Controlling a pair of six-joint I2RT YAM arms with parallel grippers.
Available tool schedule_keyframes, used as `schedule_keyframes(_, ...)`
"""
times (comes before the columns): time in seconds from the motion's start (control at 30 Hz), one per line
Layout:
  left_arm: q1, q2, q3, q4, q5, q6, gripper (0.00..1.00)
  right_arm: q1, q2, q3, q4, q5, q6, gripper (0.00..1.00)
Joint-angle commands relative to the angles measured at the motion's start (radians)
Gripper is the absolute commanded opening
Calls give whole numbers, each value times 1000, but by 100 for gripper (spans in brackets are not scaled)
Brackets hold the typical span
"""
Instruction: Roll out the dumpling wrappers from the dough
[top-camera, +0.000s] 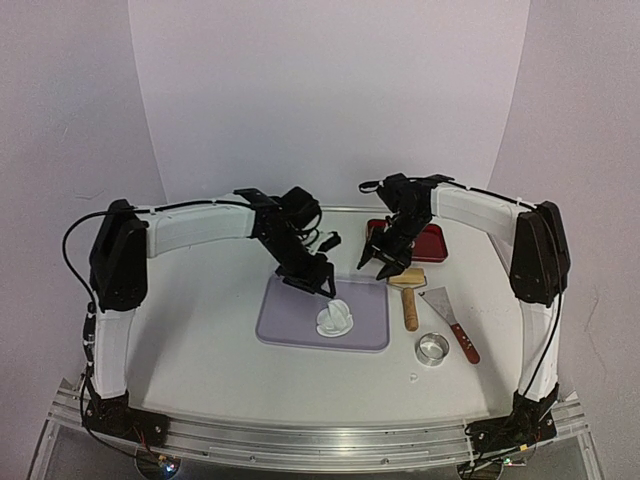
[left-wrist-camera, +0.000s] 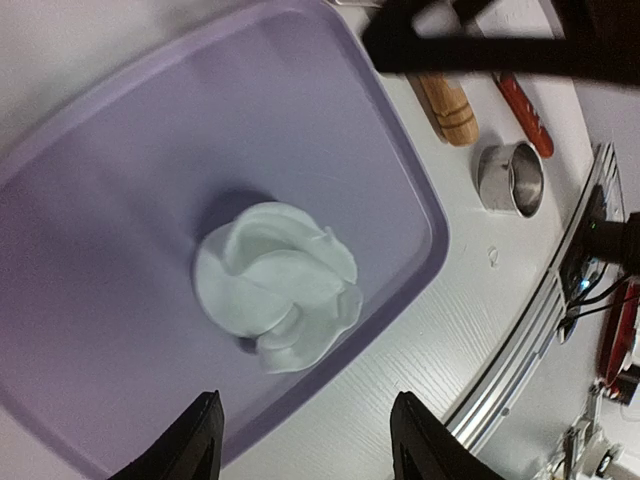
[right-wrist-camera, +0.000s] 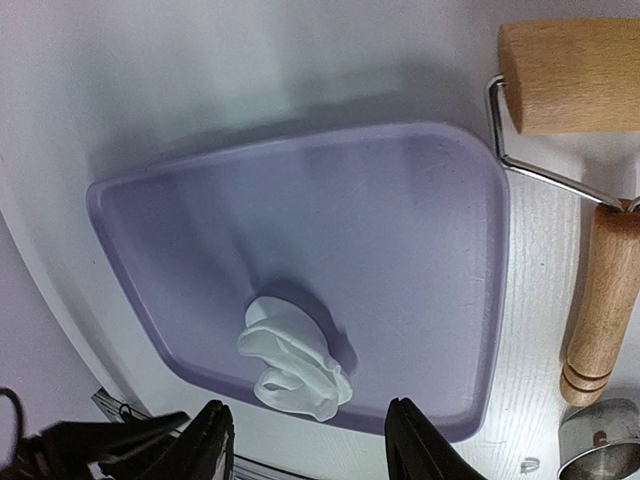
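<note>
Item: the dough (left-wrist-camera: 275, 285) — one crumpled white lump lying on the purple tray (left-wrist-camera: 150, 200), toward its near right corner — my left gripper (left-wrist-camera: 305, 440) and right gripper (right-wrist-camera: 310, 440) both open, holding nothing.

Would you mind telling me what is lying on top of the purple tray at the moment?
Only a crumpled lump of white dough lies on the purple tray, toward one edge. The rest of its surface is bare. Whatever is beneath the dough's folds is covered.
</note>
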Motion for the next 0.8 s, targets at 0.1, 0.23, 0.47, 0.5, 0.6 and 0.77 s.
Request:
schedule_keyframes(0.1, 116, -199, -190, 125, 21, -128, 57, 89, 38, 85, -10, 0, -54, 53)
schedule_keyframes(0.23, 141, -218, -260, 139, 11, -182, 55, 136, 66, 127, -12, 10, -64, 51)
schedule_keyframes(0.47, 166, -236, -332, 197, 17, -278, 54, 188, 142, 202, -64, 89, -109, 50)
schedule_keyframes(0.5, 169, -239, -342, 202, 17, -288, 54, 192, 149, 205, -71, 98, -125, 50)
schedule_keyframes(0.6, 170, -246, -358, 204, 15, -302, 53, 198, 163, 200, -86, 112, -170, 50)
schedule_keyframes(0.77, 170, -262, -380, 205, 8, -312, 53, 202, 181, 204, -108, 124, -223, 49)
